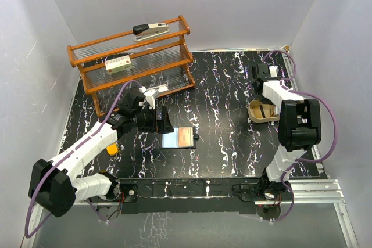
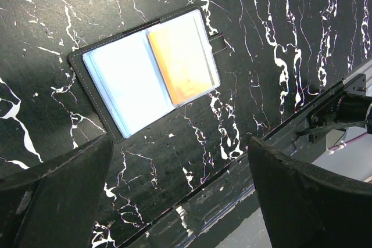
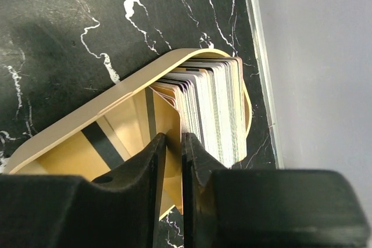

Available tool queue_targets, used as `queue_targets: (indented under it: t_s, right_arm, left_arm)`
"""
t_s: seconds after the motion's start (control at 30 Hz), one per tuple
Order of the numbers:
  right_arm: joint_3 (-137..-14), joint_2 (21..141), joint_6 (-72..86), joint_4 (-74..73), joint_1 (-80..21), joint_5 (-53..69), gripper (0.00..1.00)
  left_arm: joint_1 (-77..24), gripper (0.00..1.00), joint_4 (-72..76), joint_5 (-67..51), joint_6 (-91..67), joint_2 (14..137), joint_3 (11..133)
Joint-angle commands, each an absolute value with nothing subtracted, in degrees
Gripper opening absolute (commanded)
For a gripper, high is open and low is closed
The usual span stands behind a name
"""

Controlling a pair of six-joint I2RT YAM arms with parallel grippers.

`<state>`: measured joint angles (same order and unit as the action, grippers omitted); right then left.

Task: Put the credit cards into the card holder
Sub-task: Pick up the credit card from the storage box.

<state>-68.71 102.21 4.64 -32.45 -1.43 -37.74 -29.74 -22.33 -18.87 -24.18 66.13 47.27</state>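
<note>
The black card holder (image 1: 168, 139) (image 2: 125, 82) lies open on the table, bluish lining up. An orange credit card (image 1: 184, 136) (image 2: 181, 65) sits in its right-hand pocket. My left gripper (image 1: 158, 119) (image 2: 180, 142) hovers by the holder's back left corner, open and empty. At the right, several credit cards (image 3: 215, 108) stand on edge in a tan oval tray (image 1: 254, 114) (image 3: 116, 94). My right gripper (image 1: 263, 103) (image 3: 174, 137) reaches down into the tray. Its fingers are shut on one tan credit card (image 3: 168, 114) at the stack's left end.
A wooden rack (image 1: 136, 56) stands at the back left, with a stapler (image 1: 151, 30) on top and a small box (image 1: 118, 64) on a shelf. A small orange block (image 1: 112, 150) lies by the left arm. The table's right rail and white wall (image 3: 314, 56) run close beside the tray.
</note>
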Motion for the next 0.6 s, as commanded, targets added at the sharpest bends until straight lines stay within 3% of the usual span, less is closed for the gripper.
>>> queue_targets:
  t_s: [0.0, 0.13, 0.37, 0.57]
  right_arm:
    - [-71.95, 97.77, 6.19, -32.87, -1.61, -35.83, 0.11]
    - [-72.01, 96.22, 7.11, -33.88, -1.99, -32.41, 0.0]
    - [-71.1, 94.39, 7.21, -33.58, -2.29, -31.71, 0.0]
    - [-69.04, 93.25, 6.36, -31.82, -2.29, -32.84, 0.07]
  left_arm:
    - [-29.08, 0.99, -22.77, -19.71, -24.06, 66.57, 48.08]
    - [-28.45, 0.99, -23.75, -17.49, -24.73, 66.76, 48.34]
    - [-28.1, 0.99, -24.36, -15.68, -25.3, 66.11, 47.8]
    - [-28.06, 0.99, -24.08, -17.03, -25.05, 65.77, 47.16]
